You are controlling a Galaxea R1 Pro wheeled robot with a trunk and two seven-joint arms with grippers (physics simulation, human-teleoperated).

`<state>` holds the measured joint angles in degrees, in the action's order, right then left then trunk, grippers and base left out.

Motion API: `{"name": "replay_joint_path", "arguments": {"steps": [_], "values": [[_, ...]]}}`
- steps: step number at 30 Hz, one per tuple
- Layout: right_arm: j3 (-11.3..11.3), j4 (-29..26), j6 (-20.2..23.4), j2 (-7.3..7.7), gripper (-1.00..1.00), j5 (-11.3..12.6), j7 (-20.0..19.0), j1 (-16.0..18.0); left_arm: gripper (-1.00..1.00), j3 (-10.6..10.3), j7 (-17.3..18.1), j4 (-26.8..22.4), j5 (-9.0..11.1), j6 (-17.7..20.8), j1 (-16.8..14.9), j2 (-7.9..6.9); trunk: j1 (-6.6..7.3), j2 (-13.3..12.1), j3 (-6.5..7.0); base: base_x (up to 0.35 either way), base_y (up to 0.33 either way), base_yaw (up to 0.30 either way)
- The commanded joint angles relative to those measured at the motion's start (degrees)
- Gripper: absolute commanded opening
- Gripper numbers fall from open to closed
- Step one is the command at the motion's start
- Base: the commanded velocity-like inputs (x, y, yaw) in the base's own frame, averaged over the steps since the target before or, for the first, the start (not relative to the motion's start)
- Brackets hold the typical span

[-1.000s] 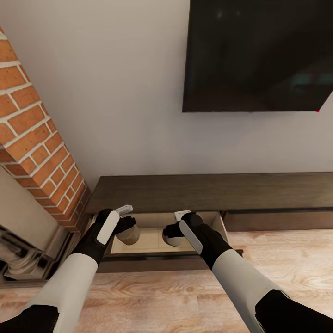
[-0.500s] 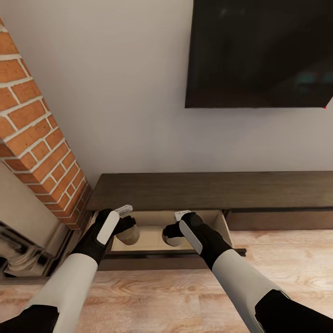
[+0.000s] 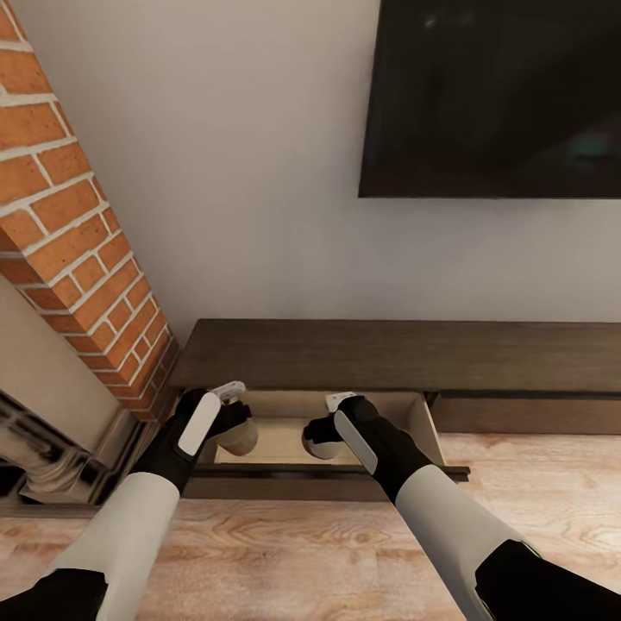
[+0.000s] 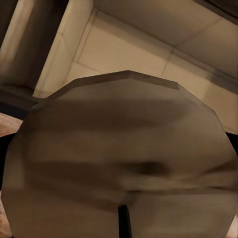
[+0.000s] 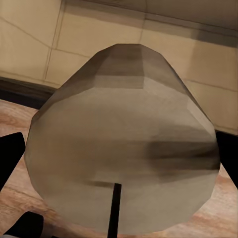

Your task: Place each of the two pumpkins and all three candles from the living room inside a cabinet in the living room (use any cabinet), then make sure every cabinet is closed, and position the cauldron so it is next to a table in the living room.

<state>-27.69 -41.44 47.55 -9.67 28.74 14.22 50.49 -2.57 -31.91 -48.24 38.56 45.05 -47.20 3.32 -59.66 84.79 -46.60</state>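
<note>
Low against the wall runs the dark-brown cabinet, its left drawer pulled out with a pale interior. My left gripper is shut on a grey-beige candle held over the drawer's left part; up close the candle looms large above the pale drawer floor. My right gripper is shut on a second candle over the drawer's middle, and that candle hangs over the drawer's front edge and floor.
A brick fireplace column stands close at the left. A dark television hangs on the white wall above the cabinet. Wood floor spreads to the right of the drawer.
The view has shifted a little leftward, so the brick column and television sit differently in the picture. Both grippers still hold their candles over the open drawer, barely moved.
</note>
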Motion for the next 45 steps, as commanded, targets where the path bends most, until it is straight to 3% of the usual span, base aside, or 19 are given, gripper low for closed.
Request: {"name": "replay_joint_path", "arguments": {"steps": [1, 16, 45], "values": [[0.00, 0.01, 0.00, 0.00, -1.00, 0.00, -0.03, 0.02, -1.00, -0.03, 0.01, 0.09, -0.01, 0.00, 0.00, -0.12, 0.00, 0.00, 0.00, 0.169, 0.000, 0.000], [0.00, 0.04, 0.00, 0.00, -1.00, 0.09, -0.07, -0.04, -1.00, -0.25, 0.05, 0.19, 0.04, 0.23, 0.00, 0.51, 0.00, 0.00, 0.00, 0.082, 0.000, 0.000], [0.00, 0.05, 0.00, 0.00, -1.00, 0.09, -0.07, -0.04, -1.00, -0.24, -0.52, 0.59, -0.18, -0.05, 0.00, 0.62, -6.37, 11.63, -5.21, 0.021, 0.000, 0.000]]}}
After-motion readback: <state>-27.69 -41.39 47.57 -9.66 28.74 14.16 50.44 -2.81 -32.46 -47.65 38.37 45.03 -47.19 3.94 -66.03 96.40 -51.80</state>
